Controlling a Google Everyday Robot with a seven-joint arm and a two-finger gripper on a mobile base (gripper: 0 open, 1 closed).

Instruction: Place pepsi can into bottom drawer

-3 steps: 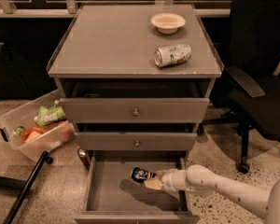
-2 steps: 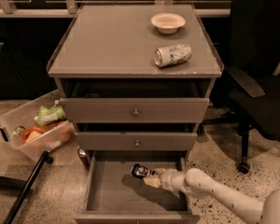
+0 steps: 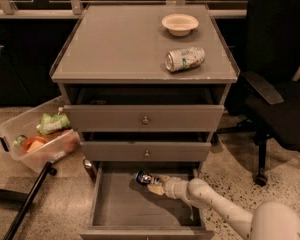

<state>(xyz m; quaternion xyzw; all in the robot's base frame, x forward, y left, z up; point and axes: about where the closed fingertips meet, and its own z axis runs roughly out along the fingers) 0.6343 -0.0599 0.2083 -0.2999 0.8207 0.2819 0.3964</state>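
Note:
The pepsi can [image 3: 144, 177], dark blue with red and white marks, is at the back of the open bottom drawer [image 3: 121, 209], low over its grey floor. My gripper [image 3: 154, 186] reaches into the drawer from the right on a white arm [image 3: 215, 206]. Its tan fingers are opening at the can's right end. Whether the can rests on the floor or is just above it cannot be told.
Two upper drawers [image 3: 145, 119] with round knobs are partly open above. A silver-white can [image 3: 185, 58] and a bowl [image 3: 180, 24] sit on the cabinet top. A clear bin [image 3: 40, 141] of snacks stands at left, a black office chair [image 3: 280, 99] at right.
My gripper has moved with the pepsi can a little to the left and toward the back of the bottom drawer. The camera view has not shifted.

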